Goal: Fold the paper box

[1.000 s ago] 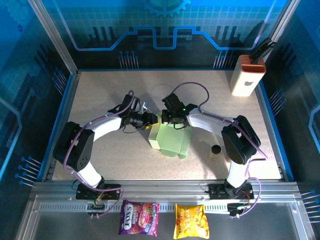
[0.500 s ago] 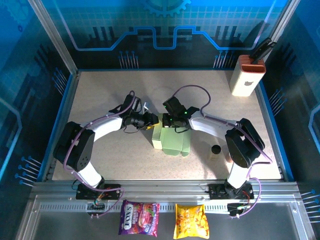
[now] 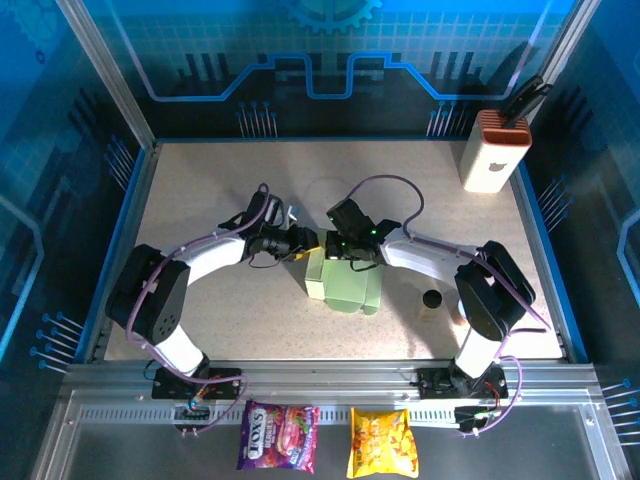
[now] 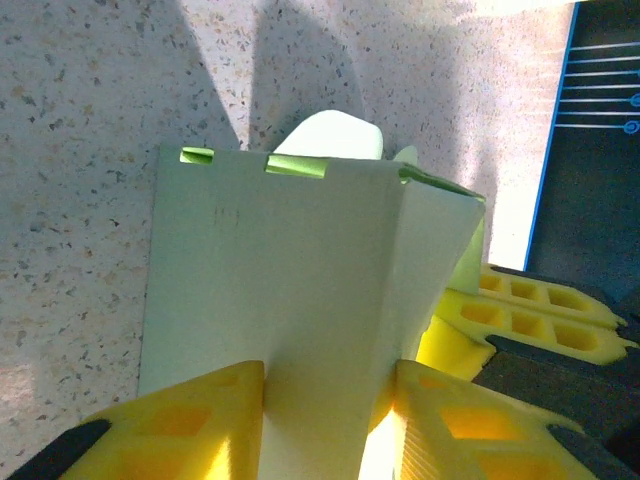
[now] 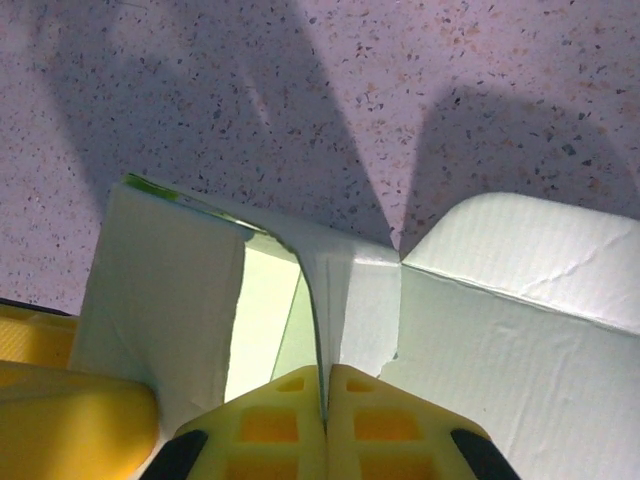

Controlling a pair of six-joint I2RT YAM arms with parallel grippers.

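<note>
The paper box (image 3: pixel 345 286), pale green card and partly folded, lies mid-table between the two grippers. My left gripper (image 3: pixel 306 243) reaches in from the left. In the left wrist view its yellow fingers (image 4: pixel 190 420) stand open on both sides of a folded wall of the paper box (image 4: pixel 270 270), so the left gripper (image 4: pixel 330 405) is not shut on it. My right gripper (image 3: pixel 338 247) meets the box's far edge from the right. In the right wrist view the right gripper (image 5: pixel 326 400) is shut on a thin upright flap of the paper box (image 5: pixel 520 330).
A white block with an orange ribbed top (image 3: pixel 495 150) stands at the back right corner. A small dark round spot (image 3: pixel 432 298) lies right of the box. Two snack packets (image 3: pixel 278 437) (image 3: pixel 382 443) lie on the front rail, off the table.
The box has turned squarer and shifted slightly right. The right arm's elbow has swung right and its gripper has lowered a little. The right grip has held.
</note>
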